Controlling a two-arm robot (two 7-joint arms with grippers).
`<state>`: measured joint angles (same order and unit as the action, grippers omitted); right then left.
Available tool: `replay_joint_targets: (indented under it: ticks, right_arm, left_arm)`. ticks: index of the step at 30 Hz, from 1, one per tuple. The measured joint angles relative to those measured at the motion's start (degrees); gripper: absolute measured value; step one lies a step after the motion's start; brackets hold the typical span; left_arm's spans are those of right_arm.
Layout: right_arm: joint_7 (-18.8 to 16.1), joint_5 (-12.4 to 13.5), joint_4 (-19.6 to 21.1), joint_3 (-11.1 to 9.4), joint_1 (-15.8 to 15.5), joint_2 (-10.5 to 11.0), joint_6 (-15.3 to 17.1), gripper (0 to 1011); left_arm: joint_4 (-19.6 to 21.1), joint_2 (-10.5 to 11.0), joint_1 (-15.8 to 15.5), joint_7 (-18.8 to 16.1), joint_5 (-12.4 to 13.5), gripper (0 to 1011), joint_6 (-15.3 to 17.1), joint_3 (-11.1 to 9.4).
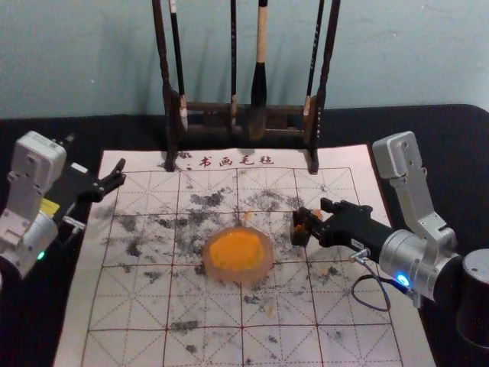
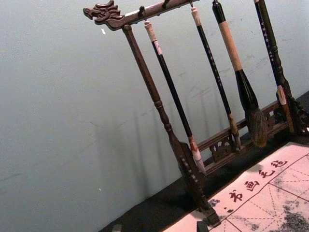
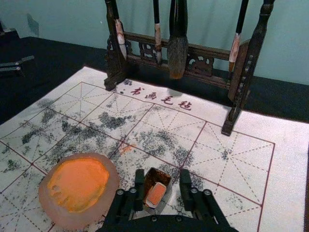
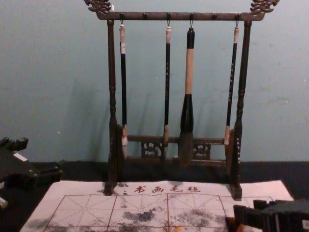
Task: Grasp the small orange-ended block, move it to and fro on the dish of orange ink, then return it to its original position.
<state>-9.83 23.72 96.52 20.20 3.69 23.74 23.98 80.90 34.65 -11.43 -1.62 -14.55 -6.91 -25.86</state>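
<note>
The right gripper (image 3: pixel 162 182) is low over the felt mat (image 1: pixel 328 336), just to the right of the dish (image 1: pixel 263 264), its fingers parted on either side of a small dark box (image 3: pixel 159 177), with a gap plain on one side, so it appears to grip nothing. The orange-ended block (image 3: pixel 157 193) sits inside that box, right of the dish, its coloured end uppermost. The left gripper (image 4: pixel 41 157) is idle, spread open, well to the left of the dish. As for progress, no grasp is closed and the block is away from the ink; I judge this to be the approach, with gripping, rubbing to and fro and returning all left, though a finished return would look much alike, and the colour on the block's end settles nothing. The dish is round and shallow, its pale pinkish rim smooth and apparently translucent; the orange ink (image 1: pixel 235 251) lies in it as a thick, matt patch with an uneven edge. The box is squarish, brown within, the block a little rectangular piece with a pale border. Around the dish the mat carries red ruled squares, dashed diagonals and sooty, grainy blots. Beyond the dish stands a turned dark wooden rack (image 4: pixel 112 104), hung with slender brushes and one fat, bristly one (image 4: pixel 186 106).
</note>
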Motion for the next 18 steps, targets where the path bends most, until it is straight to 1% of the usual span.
replay_joint_targets:
  ticks: [1, 2, 3, 4, 6, 8, 10, 11, 18]
  right_arm:
    - [0.0, 0.01, 0.0, 0.0, 0.0, 0.0, 0.0, 476]
    - [0.0, 0.01, 0.0, 0.0, 0.0, 0.01, 0.0, 426]
    - [0.0, 0.01, 0.0, 0.0, 0.0, 0.01, 0.0, 426]
    - [0.0, 0.02, 0.0, 0.0, 0.0, 0.02, 0.0, 365]
    - [0.0, 0.03, 0.0, 0.0, 0.0, 0.02, 0.0, 332]
    - [0.01, 0.04, 0.01, 0.0, 0.0, 0.02, 0.0, 225]
    - [0.0, 0.05, 0.01, 0.0, 0.0, 0.02, -0.01, 194]
    - [0.0, 0.05, 0.0, 0.0, 0.0, 0.02, -0.01, 158]
    - [0.0, 0.05, 0.01, 0.0, 0.0, 0.02, -0.01, 131]
  left_arm:
    - [0.0, 0.0, 0.0, 0.0, 0.0, 1001, 0.0, 0.0]
    - [0.0, 0.0, 0.0, 0.0, 0.0, 1001, 0.0, 0.0]
    - [0.0, 0.0, 0.0, 0.0, 0.0, 1001, 0.0, 0.0]
    - [0.0, 0.0, 0.0, 0.0, 0.0, 1001, 0.0, 0.0]
    - [0.0, 0.0, 0.0, 0.0, 0.0, 1001, 0.0, 0.0]
    - [0.0, 0.0, 0.0, 0.0, 0.0, 1001, 0.0, 0.0]
    - [0.0, 0.0, 0.0, 0.0, 0.0, 1002, 0.0, 0.0]
    - [0.0, 0.0, 0.0, 0.0, 0.0, 1001, 0.0, 0.0]
    - [0.0, 0.0, 0.0, 0.0, 0.0, 1001, 0.0, 0.0]
